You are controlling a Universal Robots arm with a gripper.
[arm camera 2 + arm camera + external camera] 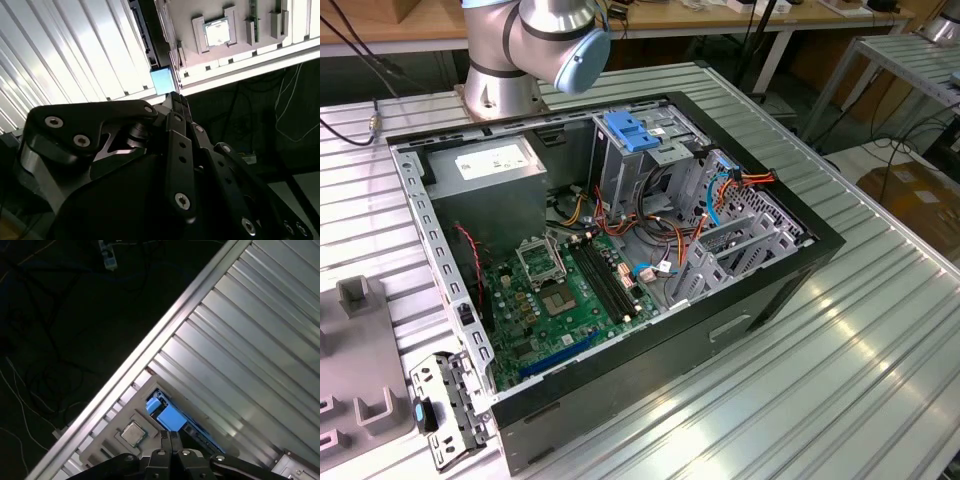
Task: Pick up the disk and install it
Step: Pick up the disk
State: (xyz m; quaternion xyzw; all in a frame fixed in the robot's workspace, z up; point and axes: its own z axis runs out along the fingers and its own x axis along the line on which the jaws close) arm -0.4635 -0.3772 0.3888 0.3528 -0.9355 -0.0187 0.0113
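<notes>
Over the ribbed surface [240, 355], we see the tool [170, 435] pressed together near the disk [173, 419]; lowering so could shove it.

Nothing legible noted — no word, number or sign can be read. In the exterior view a white sticker [492, 158] is seen on the grey metal box [480, 212], its print too fine to be made out. Markings on the green board [575, 325] are likewise unreadable.
</notes>
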